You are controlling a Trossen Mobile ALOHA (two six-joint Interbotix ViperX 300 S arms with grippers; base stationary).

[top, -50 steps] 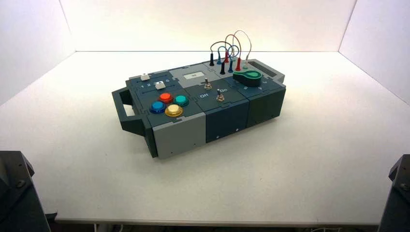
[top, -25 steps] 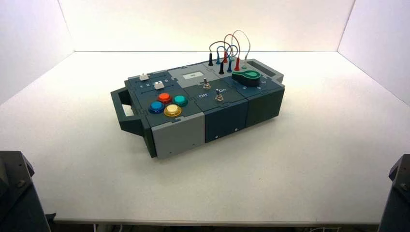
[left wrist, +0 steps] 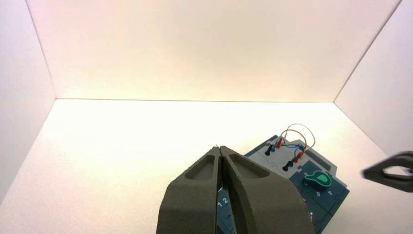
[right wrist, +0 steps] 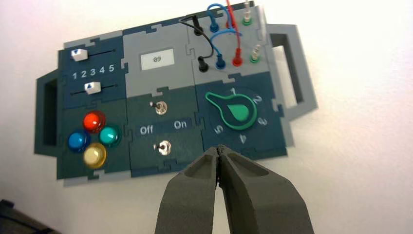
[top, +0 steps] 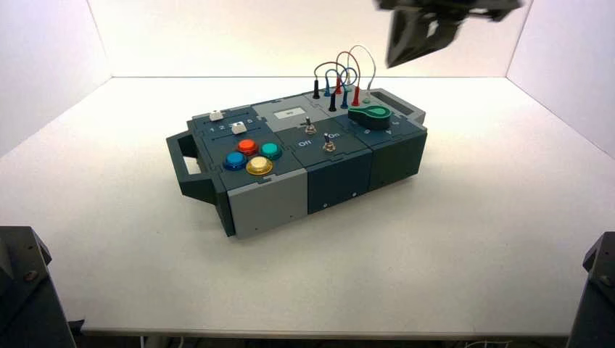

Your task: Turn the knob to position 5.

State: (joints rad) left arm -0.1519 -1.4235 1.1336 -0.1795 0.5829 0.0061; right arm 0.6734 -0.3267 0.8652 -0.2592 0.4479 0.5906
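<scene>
The green teardrop knob sits at the box's right end, in front of the wires. In the right wrist view the knob has numerals 1 to 5 round it. Its pointed end lies in the unnumbered gap, just past the 1. My right gripper is shut and empty, above the table before the box's front edge. It shows at the top of the high view. My left gripper is shut and empty, raised well to the left of the box. The knob shows far off in its view.
The dark box stands turned on the white table. It bears red, blue, teal and yellow buttons, two white sliders, two metal toggles marked Off and On, a display reading 09 and looped wires.
My right gripper has come into the top right of the high view, where no arm showed before. The box and knob have not moved.
</scene>
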